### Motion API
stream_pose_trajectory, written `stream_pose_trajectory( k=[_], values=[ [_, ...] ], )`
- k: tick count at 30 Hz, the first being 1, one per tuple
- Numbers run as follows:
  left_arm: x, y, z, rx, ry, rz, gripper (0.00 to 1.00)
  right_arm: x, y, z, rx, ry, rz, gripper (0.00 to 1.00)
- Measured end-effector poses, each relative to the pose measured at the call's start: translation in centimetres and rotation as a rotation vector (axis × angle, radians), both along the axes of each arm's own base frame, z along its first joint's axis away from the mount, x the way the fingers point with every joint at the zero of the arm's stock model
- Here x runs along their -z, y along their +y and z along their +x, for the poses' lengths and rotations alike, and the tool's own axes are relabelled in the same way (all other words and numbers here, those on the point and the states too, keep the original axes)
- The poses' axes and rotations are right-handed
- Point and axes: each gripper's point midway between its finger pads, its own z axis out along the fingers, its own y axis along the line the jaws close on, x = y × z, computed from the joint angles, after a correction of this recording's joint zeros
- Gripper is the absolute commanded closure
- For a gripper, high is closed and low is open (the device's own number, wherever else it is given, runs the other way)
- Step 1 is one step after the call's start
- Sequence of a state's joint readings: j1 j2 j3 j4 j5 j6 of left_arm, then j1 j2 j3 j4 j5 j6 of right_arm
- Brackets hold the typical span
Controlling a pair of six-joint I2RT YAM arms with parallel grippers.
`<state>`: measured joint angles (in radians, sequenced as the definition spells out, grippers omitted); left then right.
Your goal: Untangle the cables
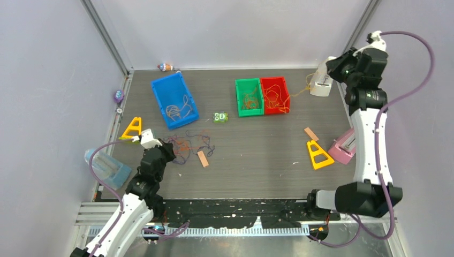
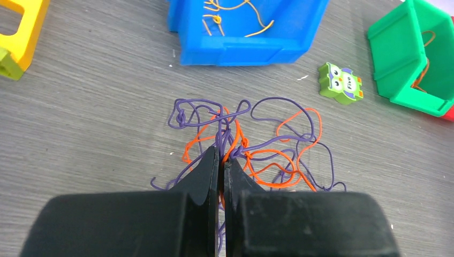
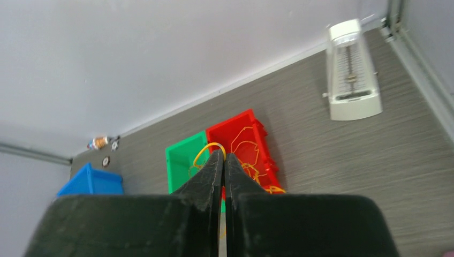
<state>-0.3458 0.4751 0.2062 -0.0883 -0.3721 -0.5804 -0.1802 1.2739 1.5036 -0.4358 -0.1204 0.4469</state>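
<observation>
Partly done: one knot remains.
Purple and orange cables lie knotted on the table, left tool clamped on a strand. Right tool, jaws together, hangs high. Other strands fill blue bin, green bin, red bin.

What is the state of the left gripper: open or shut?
Shut. The left gripper has its fingers pressed together, pinching purple and orange cables between them.

We mark the left gripper at the left edge of a loose tangle of purple and orange cables on the table, near a blue bin. A green bin and a red bin, touching, hold more strands; the right gripper hangs near the far right corner.
</observation>
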Motion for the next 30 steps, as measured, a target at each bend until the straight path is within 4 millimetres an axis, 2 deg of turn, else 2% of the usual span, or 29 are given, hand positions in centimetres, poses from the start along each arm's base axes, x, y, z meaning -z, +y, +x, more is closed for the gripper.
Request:
stream_pose_trajectory(
  k=[5,9,13,18,23,26,30],
  values=[
    [-0.2,-0.7,0.2,0.042,-0.010,0.002,1.00,3.8,2.2,3.4,-0.105,0.077,0.032,0.94],
    [0.2,-0.9,0.2,0.062,0.009,0.012,1.00,5.7,3.5,5.2,-0.146,0.117,0.043,0.95],
    [0.3,-1.1,0.2,0.071,0.012,0.018,1.00,6.3,4.1,6.7,-0.165,0.124,0.044,0.95],
    [0.2,-1.3,0.4,0.079,0.004,0.014,1.00,5.4,4.4,8.6,-0.175,0.098,0.038,0.95],
    [-0.2,-1.5,0.5,0.090,-0.013,0.008,1.00,4.9,4.7,11.3,-0.189,0.075,0.026,0.95],
    [-0.1,-1.5,0.6,0.090,-0.014,0.008,1.00,5.9,5.0,12.5,-0.197,0.090,0.011,0.95],
    [0.6,-1.6,0.7,0.091,0.013,0.020,1.00,8.3,5.9,13.6,-0.206,0.127,-0.027,0.95]
  ],
)
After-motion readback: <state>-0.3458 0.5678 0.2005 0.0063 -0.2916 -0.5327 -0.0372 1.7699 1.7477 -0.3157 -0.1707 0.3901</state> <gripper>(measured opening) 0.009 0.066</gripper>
